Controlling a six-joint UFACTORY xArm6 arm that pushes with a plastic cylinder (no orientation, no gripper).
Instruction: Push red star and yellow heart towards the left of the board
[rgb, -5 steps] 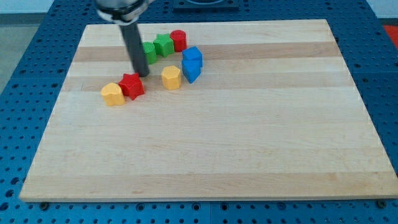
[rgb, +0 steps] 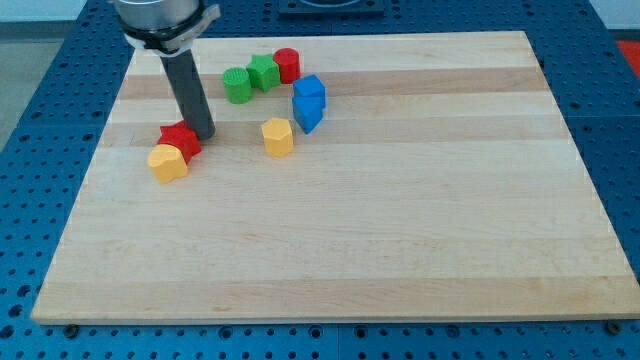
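Note:
The red star (rgb: 180, 140) lies on the wooden board (rgb: 330, 230) at the view's left, touching the yellow heart (rgb: 167, 162), which sits just below and left of it. My tip (rgb: 203, 134) stands right against the red star's right side. The dark rod rises from there to the view's top left.
A second yellow block (rgb: 277, 137) lies to the right of my tip. Two green blocks (rgb: 238, 85) (rgb: 264, 72) and a red cylinder (rgb: 287, 65) form a row near the view's top. Two blue blocks (rgb: 309, 92) (rgb: 307, 114) sit right of them.
My tip has moved left and slightly down, pushing the red star and the yellow heart further to the view's left. The second yellow block has moved slightly down the view; the other blocks have not moved.

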